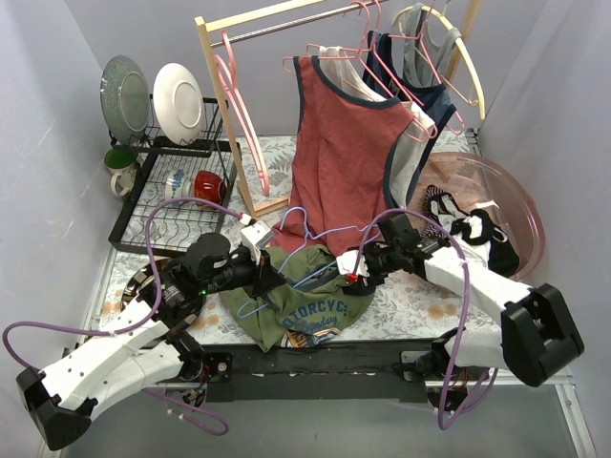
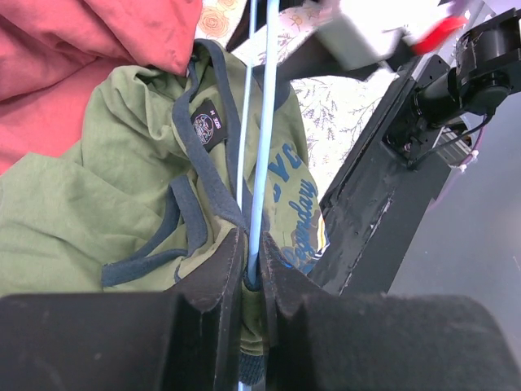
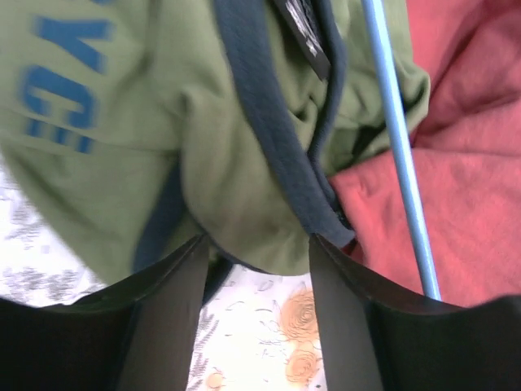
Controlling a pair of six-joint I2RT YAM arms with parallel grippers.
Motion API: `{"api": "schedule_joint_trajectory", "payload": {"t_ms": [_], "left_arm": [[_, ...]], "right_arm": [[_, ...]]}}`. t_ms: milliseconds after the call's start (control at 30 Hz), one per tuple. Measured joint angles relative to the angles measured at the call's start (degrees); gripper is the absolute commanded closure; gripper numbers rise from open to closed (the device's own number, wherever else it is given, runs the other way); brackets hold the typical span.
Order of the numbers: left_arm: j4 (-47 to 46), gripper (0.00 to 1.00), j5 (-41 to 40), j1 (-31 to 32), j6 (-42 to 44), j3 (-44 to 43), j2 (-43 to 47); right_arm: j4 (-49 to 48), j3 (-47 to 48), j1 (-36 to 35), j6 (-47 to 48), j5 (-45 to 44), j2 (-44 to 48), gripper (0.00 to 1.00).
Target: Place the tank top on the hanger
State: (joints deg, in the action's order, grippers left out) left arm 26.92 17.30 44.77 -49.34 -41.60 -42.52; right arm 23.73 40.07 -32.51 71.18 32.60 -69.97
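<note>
The olive-green tank top (image 1: 307,298) lies crumpled on the flowered cloth between the two arms, its print facing up. The light-blue wire hanger (image 1: 291,250) lies across it, hook pointing toward the back. My left gripper (image 1: 270,280) is at the shirt's left edge. In the left wrist view it (image 2: 253,265) is shut on the hanger wire (image 2: 263,138), with a bit of the tank top (image 2: 89,204) caught alongside. My right gripper (image 1: 355,268) is at the shirt's right edge. Its jaws (image 3: 256,244) stand open, straddling a navy-trimmed fold of the tank top (image 3: 171,138); the hanger (image 3: 399,163) runs just to the right.
A rust-red tank top (image 1: 344,143) hangs from the wooden rail (image 1: 277,19) behind, its hem near the hanger hook, among pink hangers (image 1: 239,105). A dish rack (image 1: 177,191) with plates stands back left. A pink basin (image 1: 496,205) with dark clothes sits back right.
</note>
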Motion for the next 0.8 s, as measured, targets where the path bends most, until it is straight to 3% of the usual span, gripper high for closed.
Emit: {"api": "schedule_joint_trajectory", "payload": {"t_ms": [167, 433, 600, 700, 733, 800], "left_arm": [[0.00, 1.00, -0.07, 0.02, -0.48, 0.00, 0.00], [-0.15, 1.00, -0.24, 0.00, -1.16, 0.44, 0.02], [-0.28, 1.00, -0.24, 0.00, -1.92, 0.85, -0.07], [-0.46, 1.00, -0.22, 0.00, -2.38, 0.85, 0.02], [-0.46, 1.00, -0.22, 0.02, -2.58, 0.85, 0.11], [-0.48, 1.00, -0.22, 0.00, -2.99, 0.90, 0.52]], "right_arm": [[-2.71, 1.86, -0.83, 1.27, -5.11, -5.05, 0.44], [-4.72, 3.48, -1.07, 3.17, -6.60, -5.25, 0.43], [-4.68, 3.67, -2.91, 5.16, -6.86, -5.66, 0.49], [-4.63, 3.67, -4.31, 6.34, -7.45, -7.37, 0.71], [-4.57, 3.67, -4.63, 6.69, -7.69, -7.96, 0.84], [-4.22, 3.67, -5.07, 7.10, -8.26, -8.87, 0.91]]}}
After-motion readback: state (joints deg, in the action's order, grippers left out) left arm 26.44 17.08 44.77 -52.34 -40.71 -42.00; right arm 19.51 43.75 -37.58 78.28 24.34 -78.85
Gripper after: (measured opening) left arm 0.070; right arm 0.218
